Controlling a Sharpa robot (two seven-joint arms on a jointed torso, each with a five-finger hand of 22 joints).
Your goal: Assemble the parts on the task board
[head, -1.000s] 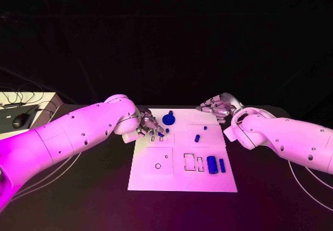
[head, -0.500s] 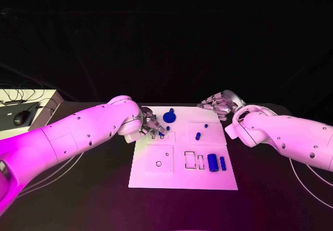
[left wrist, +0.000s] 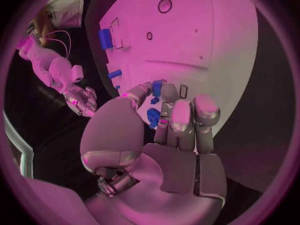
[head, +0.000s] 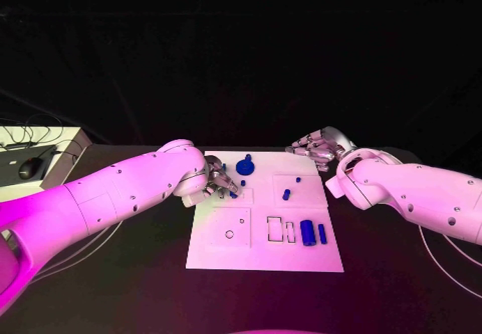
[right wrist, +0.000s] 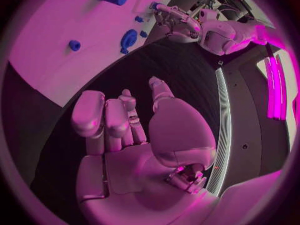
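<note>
a: starting at the lower edge of the head frame and working up: the task board [head: 231, 250] lies centre, a white plate. on its lower right a fat blue cylinder [head: 307, 233] lies beside a thinner blue rod [head: 322, 233], both with their long axes running up and down the frame.

b: and higher up?

a: mid-board, a short blue peg [head: 285, 195] and a tiny blue stud [head: 297, 182]. at the upper middle, a round blue knobbed piece [head: 245, 167].

b: which hand matters?

a: the left hand [head: 216, 182], over the board's upper left edge. in the left wrist view its thumb and fingers [left wrist: 180, 122] are drawn together on a small blue part [left wrist: 154, 117], with more blue showing just past the fingertips; i can't tell whether that is one piece or two.

b: where does the part lie from its target?

a: two small slots [left wrist: 183, 91] are cut in the board just beyond the fingertips, so the held part is near them, apparently just short. my judgement: the coming move turns on lining the part's long axis up with a slot, then pressing down.

b: and the right hand?

a: the right hand [head: 316, 149] hangs off the board's upper right corner, fingers loosely curled with nothing in them, well apart from every part. the left is clearly the nearer one.
</note>
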